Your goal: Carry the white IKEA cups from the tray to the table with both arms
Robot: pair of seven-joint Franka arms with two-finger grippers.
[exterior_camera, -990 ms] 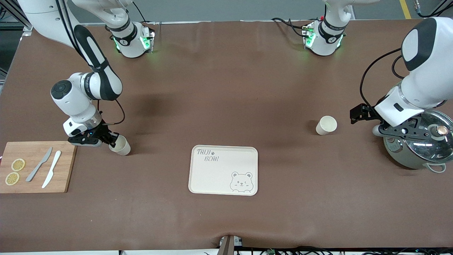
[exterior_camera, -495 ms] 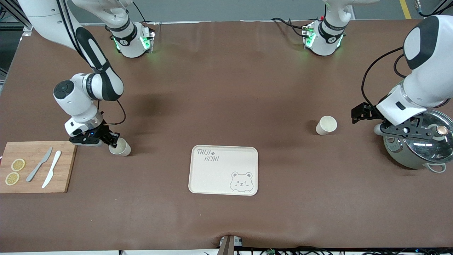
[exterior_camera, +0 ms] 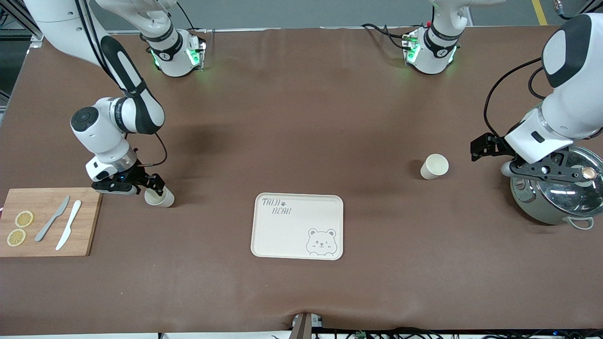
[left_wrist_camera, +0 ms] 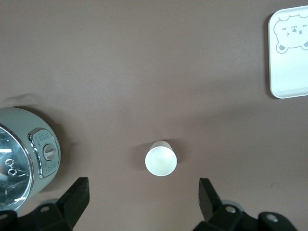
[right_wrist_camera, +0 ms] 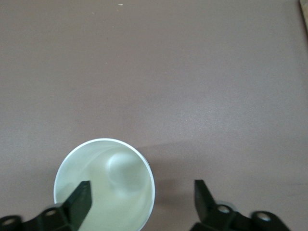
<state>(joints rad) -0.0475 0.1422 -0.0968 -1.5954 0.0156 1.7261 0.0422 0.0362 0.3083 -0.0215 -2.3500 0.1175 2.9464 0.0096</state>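
Both white cups stand on the bench, off the tray. Right tool released, one finger inside its cup: we should lift straight up, avoiding the rim. Left tool released over the pot, apart from its cup.

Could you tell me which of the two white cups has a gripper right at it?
The cup beside the cutting board: the right gripper straddles its rim, fingers open. The other cup stands alone near the pot.

Right pincer released cup; cup now upright on table.
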